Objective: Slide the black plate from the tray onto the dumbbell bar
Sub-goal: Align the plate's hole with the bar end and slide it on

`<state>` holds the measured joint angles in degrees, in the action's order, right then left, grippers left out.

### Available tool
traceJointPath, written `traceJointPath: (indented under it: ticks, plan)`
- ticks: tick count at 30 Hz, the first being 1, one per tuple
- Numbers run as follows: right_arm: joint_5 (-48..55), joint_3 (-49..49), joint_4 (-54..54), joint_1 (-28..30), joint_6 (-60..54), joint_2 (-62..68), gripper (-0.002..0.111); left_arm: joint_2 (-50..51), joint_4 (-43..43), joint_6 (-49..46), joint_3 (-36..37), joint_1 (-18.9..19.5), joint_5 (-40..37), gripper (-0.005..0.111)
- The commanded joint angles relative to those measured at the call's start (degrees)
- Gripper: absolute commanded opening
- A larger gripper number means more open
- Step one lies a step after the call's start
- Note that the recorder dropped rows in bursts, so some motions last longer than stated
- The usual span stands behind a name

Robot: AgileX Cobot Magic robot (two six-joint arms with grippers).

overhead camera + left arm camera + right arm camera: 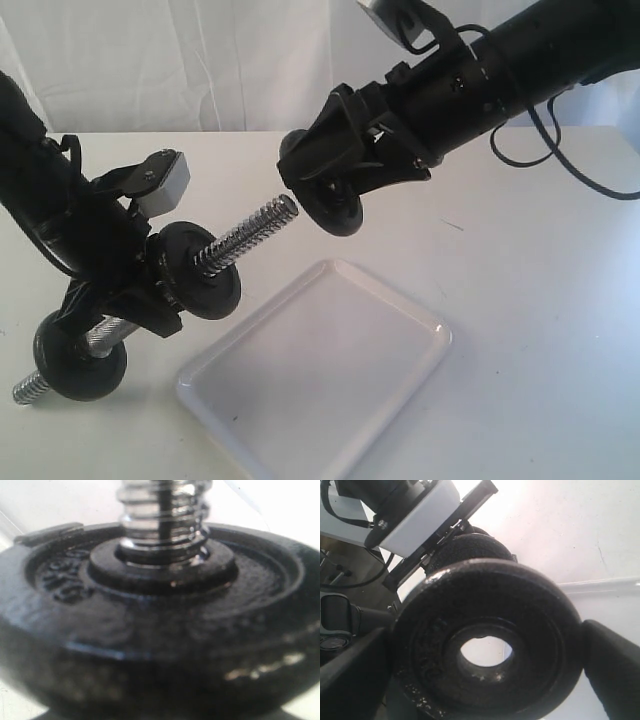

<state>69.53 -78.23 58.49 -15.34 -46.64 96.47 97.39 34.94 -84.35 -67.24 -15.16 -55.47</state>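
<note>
We find the black plate (485, 595) clamped by its rim between the jaws of the right gripper (482, 667). The left gripper (140, 300) grips the bar (250, 232). We judge the plate heavy and rigid.

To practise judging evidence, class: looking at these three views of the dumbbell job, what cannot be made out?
Exterior view: the tray is cut off by the bottom edge.
Left wrist view: raised lettering on the mounted plate is too blurred to read.
Right wrist view: the black plate hides the tip of the bar, so alignment is unclear.
</note>
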Motion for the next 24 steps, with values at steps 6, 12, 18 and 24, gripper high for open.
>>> traceJointPath:
  ticks: [6,12,18,24]
  plan:
    - [0.4,-0.3,5.6,-2.7,-1.1,-0.9,0.000,-2.8,21.6,-1.1,-1.4,-0.3,-4.5,0.000]
    - [0.4,-0.3,5.6,-2.6,-1.1,-0.5,0.000,-2.8,22.0,-1.3,-1.4,-0.3,-5.5,0.000]
    - [0.4,-0.3,6.8,-2.6,-1.4,2.3,0.000,-2.8,22.0,-1.4,-1.4,-0.3,-5.5,0.000]
    - [0.4,-0.3,9.5,-2.9,-4.2,4.6,0.000,-2.8,22.0,-1.5,-1.4,-0.3,-5.5,0.000]
